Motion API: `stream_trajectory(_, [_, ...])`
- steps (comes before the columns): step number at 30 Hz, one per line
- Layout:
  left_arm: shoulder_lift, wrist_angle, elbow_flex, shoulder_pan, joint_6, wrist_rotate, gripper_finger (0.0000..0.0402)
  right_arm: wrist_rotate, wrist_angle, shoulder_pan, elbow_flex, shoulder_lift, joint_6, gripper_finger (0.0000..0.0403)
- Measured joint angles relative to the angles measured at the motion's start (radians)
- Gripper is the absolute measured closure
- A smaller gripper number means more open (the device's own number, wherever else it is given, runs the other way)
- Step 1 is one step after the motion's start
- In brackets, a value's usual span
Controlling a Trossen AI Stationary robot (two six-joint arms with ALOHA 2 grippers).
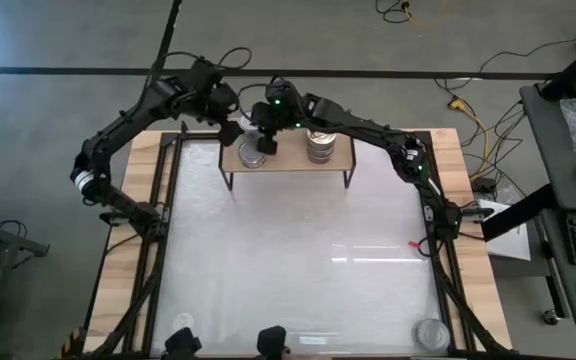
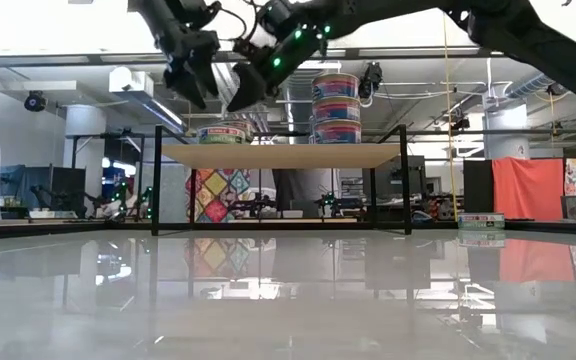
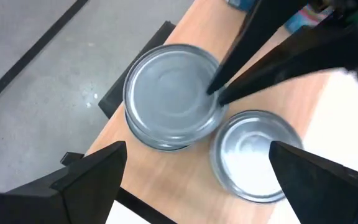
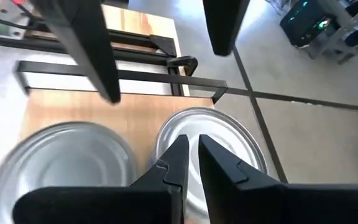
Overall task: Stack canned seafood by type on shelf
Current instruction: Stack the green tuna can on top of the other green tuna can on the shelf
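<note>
Fingers [image 3: 92, 180] of the left arm, spread wide, straddle two silver-lidded tins [image 3: 169, 93]; right fingers [image 4: 191, 163], clenched, hover over one.

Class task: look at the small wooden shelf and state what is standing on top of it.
On the shelf: one silver-lidded can, and a taller stack of cans. The stack's lower lids are covered.

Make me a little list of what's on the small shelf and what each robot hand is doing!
shelf: light wood board on black legs
silver can: one, at the shelf's left end
tall stack: colourful cans on the shelf, further right
left gripper: fingers open, above the silver can
right gripper: fingers shut, tips over one silver can
</note>
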Motion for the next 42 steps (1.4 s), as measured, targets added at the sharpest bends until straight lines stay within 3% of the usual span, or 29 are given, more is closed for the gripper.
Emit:
stream_trajectory(11, [-0.153,-0.001,-0.015,-0.05,-0.078,0.002,0.0024,0.0,-0.174,0.022,0.001,-0.031,0.01,0.0374])
stream_trajectory(27, [-0.438,0.166,-0.207,-0.208,-0.21,0.002,0.0024,0.073,-0.155,0.026,0.001,0.002,-0.057,0.0374])
stream_trajectory(36, [-0.493,0.173,-0.226,-0.22,-0.233,0.002,0.0024,0.082,-0.081,0.032,0.001,0.001,-0.032,0.0374])
stream_trajectory(42, [-0.507,0.171,-0.235,-0.25,-0.226,0.001,0.0024,0.08,-0.159,0.07,0.022,-0.074,-0.022,0.0374])
